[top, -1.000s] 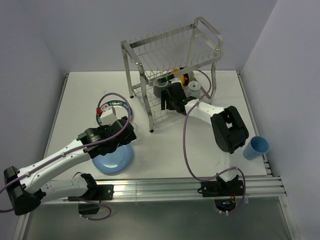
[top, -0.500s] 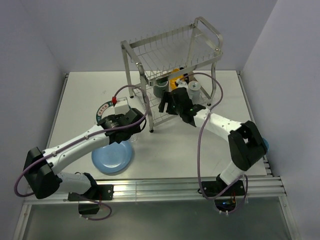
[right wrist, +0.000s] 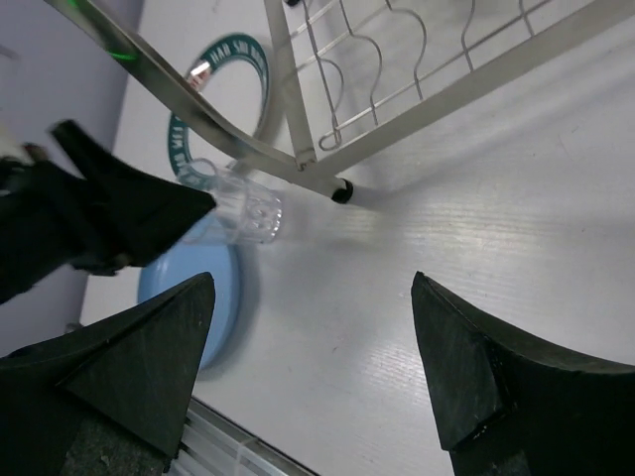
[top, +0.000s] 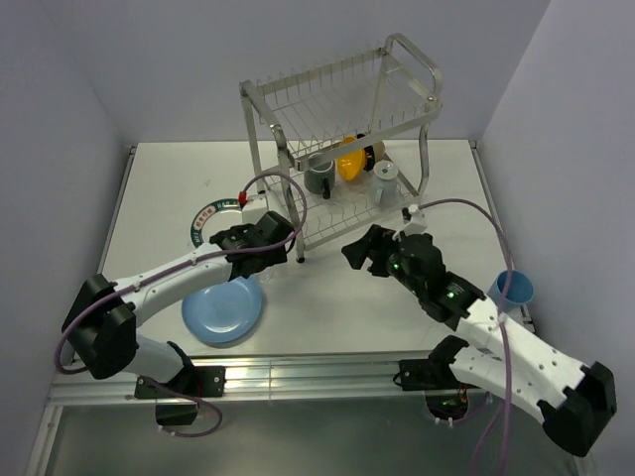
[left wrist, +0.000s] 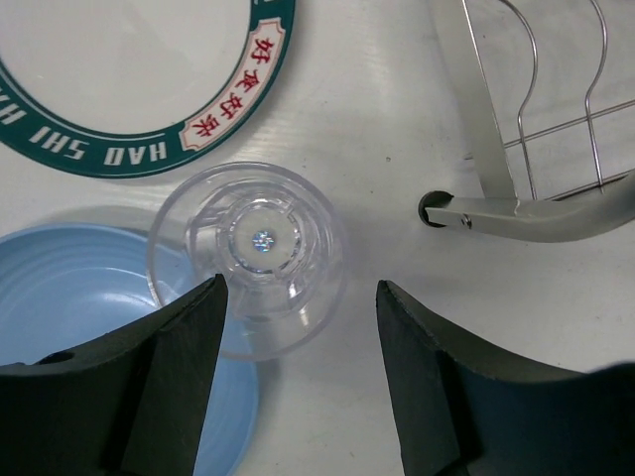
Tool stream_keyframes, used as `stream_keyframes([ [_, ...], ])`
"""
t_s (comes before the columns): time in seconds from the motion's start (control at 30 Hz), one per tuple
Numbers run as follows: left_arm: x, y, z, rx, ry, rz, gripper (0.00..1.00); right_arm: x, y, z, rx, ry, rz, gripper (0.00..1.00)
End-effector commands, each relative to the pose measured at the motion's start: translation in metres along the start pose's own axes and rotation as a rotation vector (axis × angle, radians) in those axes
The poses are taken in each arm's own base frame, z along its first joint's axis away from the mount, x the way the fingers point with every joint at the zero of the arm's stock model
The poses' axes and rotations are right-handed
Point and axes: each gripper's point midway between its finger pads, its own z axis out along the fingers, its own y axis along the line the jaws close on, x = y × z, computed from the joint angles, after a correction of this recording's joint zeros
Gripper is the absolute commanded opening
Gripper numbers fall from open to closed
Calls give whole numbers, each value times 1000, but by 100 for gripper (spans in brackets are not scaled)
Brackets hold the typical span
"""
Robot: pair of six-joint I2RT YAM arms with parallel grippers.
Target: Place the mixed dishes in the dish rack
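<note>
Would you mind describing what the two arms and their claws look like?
The left arm and right arm have white shells with black joints. A thin purple-grey cable loops loosely along each. The left claw and right claw are matte black, each with two broad wedge-shaped fingers tapering to blunt tips.

Eight dishes, one rack
Two plates on the left, one blue plate and one green-rimmed plate; one glass; two mugs, one dark mug and one pale mug; one orange bowl; one brown-and-black dish behind it; one blue cup on the right; two arms, left arm and right arm
</note>
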Motion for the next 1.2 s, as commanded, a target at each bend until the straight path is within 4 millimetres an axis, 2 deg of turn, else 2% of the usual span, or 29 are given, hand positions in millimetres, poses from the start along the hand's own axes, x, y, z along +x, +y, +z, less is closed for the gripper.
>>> stream_keyframes([
  [0.0,2,-15,11,43,7,14,67,-11,-6,-25,32,-39,4,87],
  [0.1,14,-15,19,46,29,19,66,-21,-12,-50,35,-97,0,87],
  [0.17,19,-15,23,40,43,22,64,-18,-18,-57,40,-100,4,87],
  [0.23,28,-11,30,10,67,32,59,-20,-15,-65,5,-123,18,87],
  [0.27,30,-10,32,-1,74,32,54,-20,-16,-67,2,-126,19,87],
  [0.3,33,-9,34,-13,84,31,45,-21,-15,-69,-5,-133,19,87],
  [0.37,39,-8,37,-24,100,33,38,-24,-16,-74,1,-140,13,87],
  [0.4,41,-8,38,-26,104,30,26,-25,-16,-76,8,-140,13,87],
  [0.47,43,-6,37,-28,112,24,12,-25,-15,-78,17,-126,9,87],
  [0.5,43,-5,35,-26,113,17,0,-25,-15,-77,20,-119,9,86],
  [0.57,40,-3,25,-2,105,-3,0,-23,-11,-78,4,-100,17,87],
  [0.67,23,-3,-3,75,74,-51,0,-14,1,-74,-46,-41,21,87],
  [0.7,10,-8,-23,146,50,-82,0,-11,4,-73,-60,-23,26,87],
  [0.77,-8,-18,-47,253,17,-101,0,-7,12,-70,-99,-7,41,87],
  [0.8,-24,-22,-72,342,-24,-132,0,-4,19,-71,-136,15,62,87],
  [0.83,-27,-32,-89,434,-11,-136,0,-7,28,-72,-183,6,73,87],
  [0.87,-38,-40,-106,519,-35,-151,0,-1,32,-72,-215,26,82,87],
  [0.9,-50,-44,-132,615,-73,-174,0,0,40,-73,-256,38,109,87],
  [0.93,-51,-51,-151,711,-63,-172,0,1,55,-78,-336,56,121,88],
  [0.97,-53,-54,-162,764,-68,-184,0,5,60,-79,-368,77,134,87],
  [1.0,-64,-56,-183,845,-111,-206,0,6,68,-83,-411,93,168,87],
  [1.03,-63,-58,-192,893,-106,-209,0,3,84,-91,-501,102,178,87],
  [1.07,-65,-59,-201,931,-107,-222,0,6,89,-94,-539,114,197,87],
  [1.1,-73,-61,-216,994,-142,-240,0,-3,103,-102,-614,98,240,87],
  [1.17,-70,-64,-225,1062,-128,-267,0,0,111,-108,-680,122,276,87],
])
